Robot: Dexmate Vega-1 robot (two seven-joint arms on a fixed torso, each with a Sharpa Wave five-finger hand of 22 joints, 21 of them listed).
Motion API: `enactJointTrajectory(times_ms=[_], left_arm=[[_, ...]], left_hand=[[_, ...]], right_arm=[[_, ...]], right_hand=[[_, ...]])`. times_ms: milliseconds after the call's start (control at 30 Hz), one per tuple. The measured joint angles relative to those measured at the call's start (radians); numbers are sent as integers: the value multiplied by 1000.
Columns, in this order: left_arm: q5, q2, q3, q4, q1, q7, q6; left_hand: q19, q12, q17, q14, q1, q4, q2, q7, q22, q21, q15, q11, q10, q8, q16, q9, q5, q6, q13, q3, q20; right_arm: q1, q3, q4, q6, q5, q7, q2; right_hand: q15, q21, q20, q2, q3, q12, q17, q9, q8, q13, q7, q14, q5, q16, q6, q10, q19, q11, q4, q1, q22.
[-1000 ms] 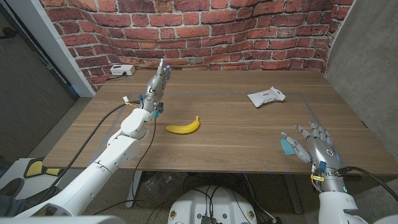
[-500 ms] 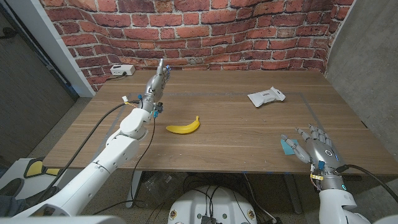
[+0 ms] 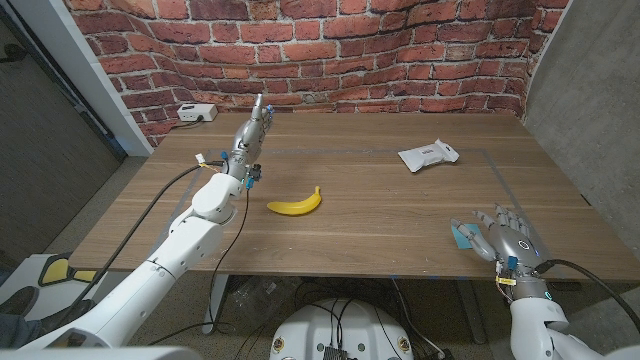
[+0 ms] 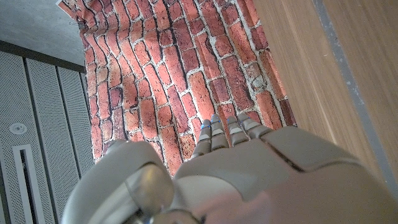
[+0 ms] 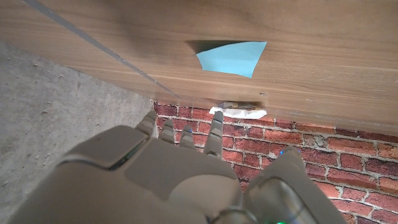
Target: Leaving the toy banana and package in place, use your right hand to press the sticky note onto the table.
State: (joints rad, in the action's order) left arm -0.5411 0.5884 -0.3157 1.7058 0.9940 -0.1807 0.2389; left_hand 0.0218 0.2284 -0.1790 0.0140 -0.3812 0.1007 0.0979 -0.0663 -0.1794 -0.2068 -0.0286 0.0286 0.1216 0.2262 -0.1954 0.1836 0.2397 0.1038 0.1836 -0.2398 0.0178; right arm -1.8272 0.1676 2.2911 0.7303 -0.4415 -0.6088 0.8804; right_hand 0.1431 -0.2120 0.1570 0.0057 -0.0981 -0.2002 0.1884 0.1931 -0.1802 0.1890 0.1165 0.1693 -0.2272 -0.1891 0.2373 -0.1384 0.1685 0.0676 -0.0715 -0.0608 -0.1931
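Note:
A light blue sticky note lies on the wooden table near its front right; in the right wrist view the sticky note casts a shadow at one corner. My right hand is just to the right of it, fingers spread and holding nothing; in the head view my right hand has its fingertips past the note. A yellow toy banana lies mid-table. A white package sits at the back right, and the package shows past the note. My left hand stands at the far left with straight fingers and nothing in it, and my left hand faces the brick wall.
A small white box with a cable sits at the table's back left corner. Grey tape lines mark a rectangle on the tabletop. A brick wall stands behind the table. The table's right edge is close to my right hand.
My right hand has come down slightly toward the tabletop, staying beside the sticky note. The note, banana, package and left arm have not moved.

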Motion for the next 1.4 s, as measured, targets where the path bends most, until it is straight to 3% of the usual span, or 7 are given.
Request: enactJointTrajectory(times_ms=[600,1400], left_arm=[[2,6,6,11,7,-12,-13],[1,4,-1,4,-6,-12,-27]], left_hand=[[0,-5,0,0,0,0,0,-5,0,0,0,0,0,0,0,0,0,5,0,0,0],[0,-12,0,5,0,-4,0,-5,0,0,5,0,0,0,0,0,0,16,0,-4,0]], right_arm=[[83,77,-47,23,101,-23,45],[140,143,-65,39,198,-61,97]], right_hand=[[0,0,0,5,-3,0,0,0,-5,0,0,0,0,0,0,0,0,0,3,-5,0],[0,-8,0,11,-3,-7,-3,0,-16,0,5,0,0,0,6,2,0,-3,3,-11,0]])
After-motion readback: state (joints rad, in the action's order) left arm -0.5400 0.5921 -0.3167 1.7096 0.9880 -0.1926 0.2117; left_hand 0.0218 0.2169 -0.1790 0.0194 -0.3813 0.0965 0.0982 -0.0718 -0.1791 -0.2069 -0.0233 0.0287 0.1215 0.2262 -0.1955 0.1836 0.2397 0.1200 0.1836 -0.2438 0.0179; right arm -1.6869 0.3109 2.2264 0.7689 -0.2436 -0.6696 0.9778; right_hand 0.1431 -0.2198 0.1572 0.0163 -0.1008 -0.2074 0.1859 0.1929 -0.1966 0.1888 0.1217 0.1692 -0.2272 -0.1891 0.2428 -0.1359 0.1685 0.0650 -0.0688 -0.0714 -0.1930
